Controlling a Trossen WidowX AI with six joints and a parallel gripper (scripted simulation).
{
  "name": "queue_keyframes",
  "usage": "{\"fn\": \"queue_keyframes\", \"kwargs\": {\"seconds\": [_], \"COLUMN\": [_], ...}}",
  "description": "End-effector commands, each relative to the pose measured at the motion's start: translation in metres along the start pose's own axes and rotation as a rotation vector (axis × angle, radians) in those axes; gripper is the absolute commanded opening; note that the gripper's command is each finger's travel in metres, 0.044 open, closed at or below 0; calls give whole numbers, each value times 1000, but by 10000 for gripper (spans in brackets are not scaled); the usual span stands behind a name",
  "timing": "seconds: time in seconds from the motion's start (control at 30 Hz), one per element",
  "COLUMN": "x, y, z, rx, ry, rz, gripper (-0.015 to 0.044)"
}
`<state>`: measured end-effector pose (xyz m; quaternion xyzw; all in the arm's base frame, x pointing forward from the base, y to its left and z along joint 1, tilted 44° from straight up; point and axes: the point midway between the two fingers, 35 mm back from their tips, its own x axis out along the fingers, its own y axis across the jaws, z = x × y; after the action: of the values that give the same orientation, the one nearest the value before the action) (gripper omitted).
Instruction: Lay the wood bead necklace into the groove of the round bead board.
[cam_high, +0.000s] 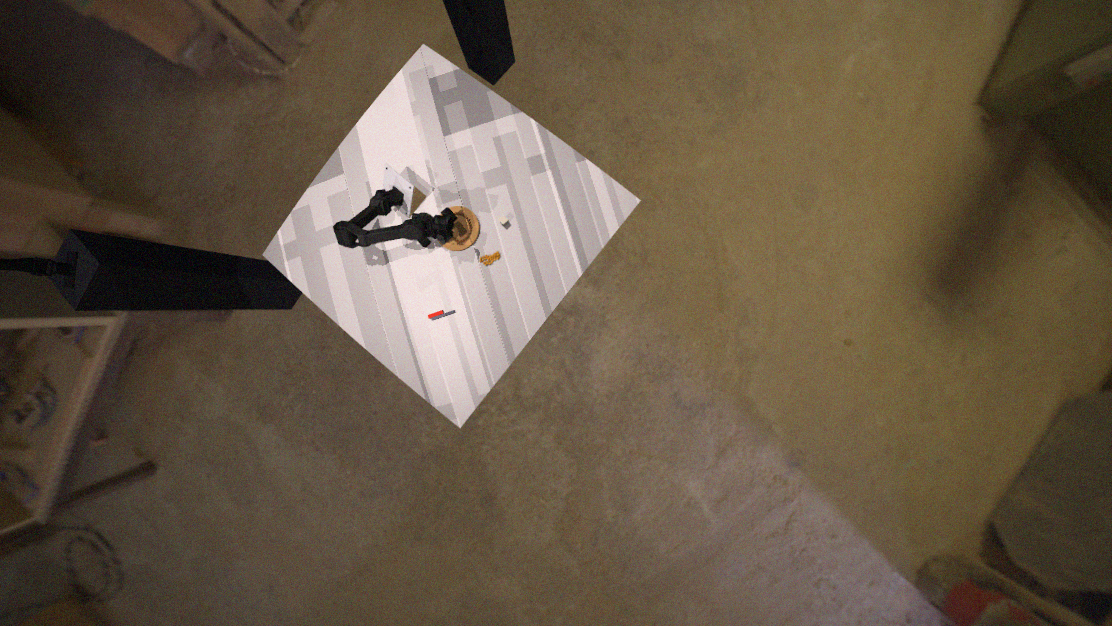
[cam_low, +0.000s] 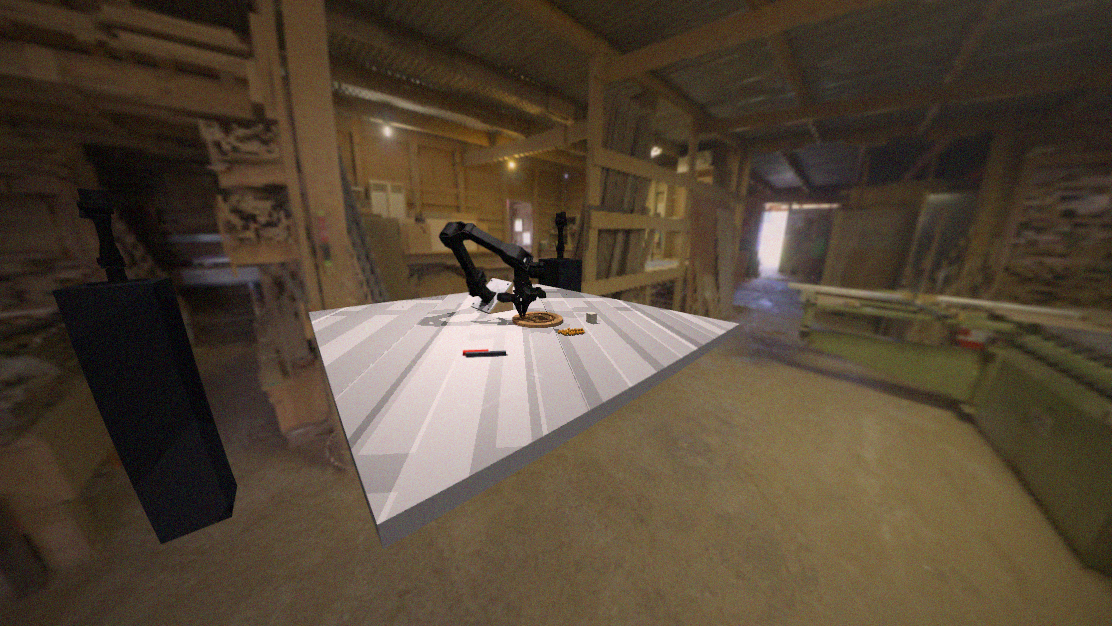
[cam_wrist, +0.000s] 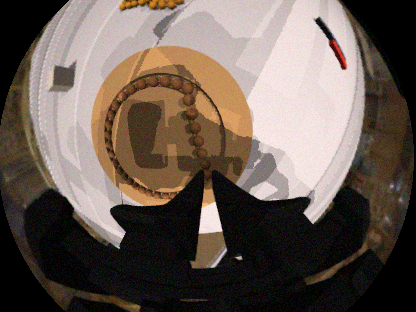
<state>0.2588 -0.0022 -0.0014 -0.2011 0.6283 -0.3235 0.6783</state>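
Note:
The round bead board (cam_high: 475, 226) (cam_low: 557, 319) (cam_wrist: 241, 110) lies flat on the table in front of the arm. In the wrist view, the brown wood bead necklace (cam_wrist: 195, 127) follows the groove along the top, left and bottom. From the upper right its beads cut inward in a nearly straight line to my fingertips, and the groove's right side is bare. My gripper (cam_low: 523, 313) (cam_wrist: 207, 174) is low over the board's near edge, nearly closed, shut on the necklace at a bead between the tips. The fingers hide the beads near the groove's lower right.
A bunch of orange beads (cam_high: 490, 258) (cam_low: 570, 332) (cam_wrist: 152, 4) lies beyond the board. A small grey block (cam_high: 505, 222) (cam_low: 591, 318) (cam_wrist: 61, 79) stands to one side. A red and black pen-like thing (cam_high: 437, 314) (cam_low: 484, 353) (cam_wrist: 337, 52) lies farther off.

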Motion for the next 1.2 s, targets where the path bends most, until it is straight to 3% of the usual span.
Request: {"fn": "queue_keyframes", "kwargs": {"seconds": [0.0,0.53,1.07,1.17], "x": [-5,2,-6,-5], "y": [-1,-4,-4,-4], "z": [0,-1,-1,-2], "rx": [0,-1,0,-1], "ry": [-2,-3,-3,-1], "rz": [-3,-5,-4,-4], "gripper": [0,0,420,440]}}
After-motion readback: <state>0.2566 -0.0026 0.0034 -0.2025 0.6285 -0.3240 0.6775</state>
